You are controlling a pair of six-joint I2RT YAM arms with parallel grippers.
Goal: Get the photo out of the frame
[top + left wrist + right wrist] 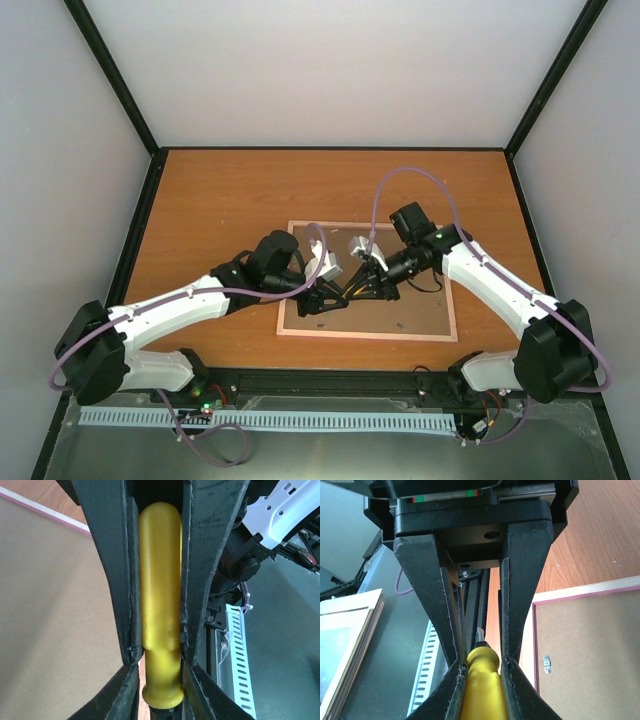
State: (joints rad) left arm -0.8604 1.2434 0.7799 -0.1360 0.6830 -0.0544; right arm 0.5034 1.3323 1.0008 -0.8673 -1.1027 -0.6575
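Note:
The pink frame (366, 336) lies face down in the middle of the table, with its brown backing board (410, 310) on top. The photo is hidden under the board. Both grippers meet above the frame's left half. My left gripper (326, 297) is shut on the yellow handle of a screwdriver (160, 580). My right gripper (374, 284) is shut on the same handle (482, 685), and the metal shaft shows beyond it. The right wrist view shows the frame's edge (580, 593), the board (590, 650) and a small metal clip (547, 663) on it.
The table has a dark raised rim (330, 150) and white walls behind it. A white perforated strip (270, 421) runs along the near edge by the arm bases. A stack of flat sheets (345, 645) shows at the left of the right wrist view.

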